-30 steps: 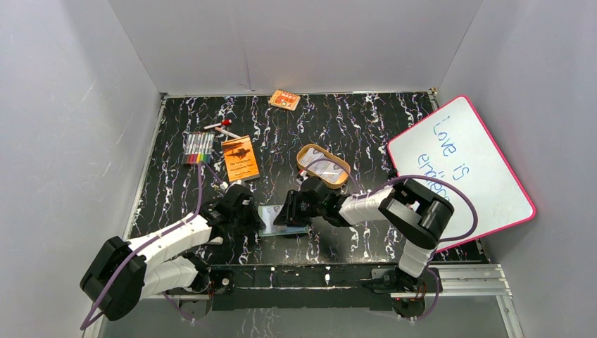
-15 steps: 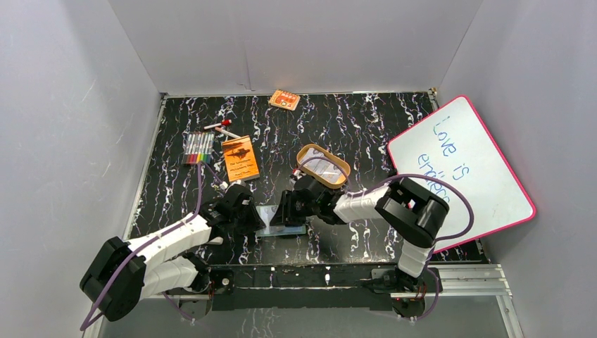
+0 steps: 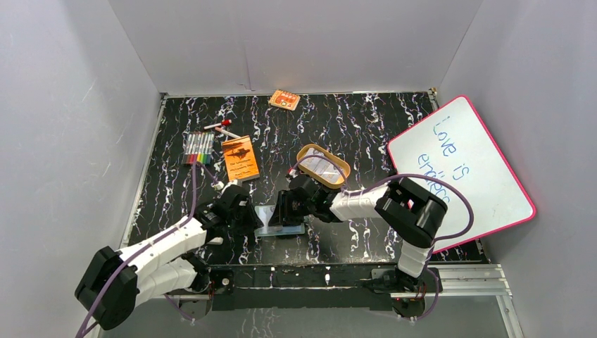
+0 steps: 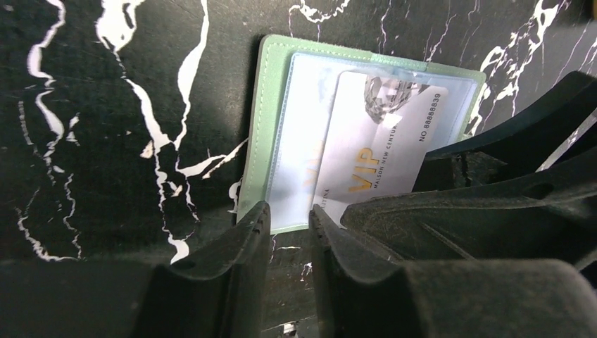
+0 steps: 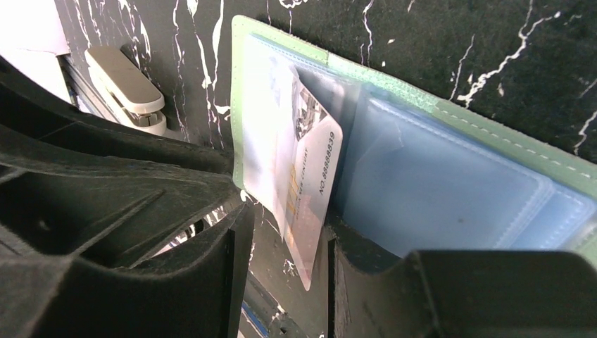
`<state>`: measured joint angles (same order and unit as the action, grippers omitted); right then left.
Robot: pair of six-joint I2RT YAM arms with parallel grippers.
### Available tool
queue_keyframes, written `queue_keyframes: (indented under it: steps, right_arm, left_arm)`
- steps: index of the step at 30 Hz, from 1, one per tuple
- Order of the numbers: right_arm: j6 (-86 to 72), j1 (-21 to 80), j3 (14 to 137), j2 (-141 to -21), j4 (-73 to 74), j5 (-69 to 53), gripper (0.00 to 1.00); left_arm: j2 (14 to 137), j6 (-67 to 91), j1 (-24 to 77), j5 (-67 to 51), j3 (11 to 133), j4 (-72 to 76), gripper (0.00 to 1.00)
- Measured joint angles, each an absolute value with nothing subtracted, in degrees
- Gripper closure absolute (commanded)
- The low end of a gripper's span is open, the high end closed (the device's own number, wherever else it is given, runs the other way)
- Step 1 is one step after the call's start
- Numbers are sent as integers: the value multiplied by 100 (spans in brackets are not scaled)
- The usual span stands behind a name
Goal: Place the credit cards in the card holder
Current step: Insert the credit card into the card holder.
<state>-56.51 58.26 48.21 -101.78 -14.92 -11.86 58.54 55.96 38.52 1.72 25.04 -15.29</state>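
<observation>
The sage-green card holder [image 4: 264, 127] lies open on the black marbled table, its clear sleeves facing up. One pale credit card [image 4: 380, 155] with gold "VIP" print sits partly inside a sleeve. My left gripper [image 4: 288, 215] hovers at the holder's near edge, jaws a narrow gap apart with nothing between them. My right gripper [image 5: 287, 232] is open, and the card [image 5: 313, 176] sticks out of the holder [image 5: 493, 130] with its corner between the fingers, resting against one of them. From above, both grippers [image 3: 253, 222] [image 3: 281, 215] meet over the holder [image 3: 268, 224].
A tan oval tray [image 3: 323, 165] sits just behind the right gripper. An orange booklet [image 3: 240, 158], a row of markers [image 3: 198, 148] and a pen [image 3: 220, 128] lie at the back left. An orange-and-white packet [image 3: 284, 100] is at the far edge. A whiteboard [image 3: 461, 169] leans at the right.
My right gripper has slid slightly left toward the left gripper. The left jaws have parted slightly.
</observation>
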Motion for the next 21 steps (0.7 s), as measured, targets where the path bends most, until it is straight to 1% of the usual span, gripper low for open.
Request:
queue_keyframes:
  steps: [2,4,11,14,21]
  right_arm:
    - [-5640,5826,4823,-10171,-1468,-1170,53]
    - [-5634,5826,4827,-10171,-1461,-1170,53]
    - [-5529,5826,4930,-10121,-1177,-1068,50]
    - [-5470,5826,5015,-10073,-921,-969,48]
    - [-5317,5826,5177,-10009,-460,-760,47]
  left_arm:
    - [5743,5590,3852,261,2534,-1638,66]
    - [5638,5588,3852,349,2556,-1741,65]
    - [5765,5618,3852,554,2565,-1844,65]
    - [5924,5621,3852,609,2565,-1828,66]
    - [6058,5655,3852,620,2552,-1608,69]
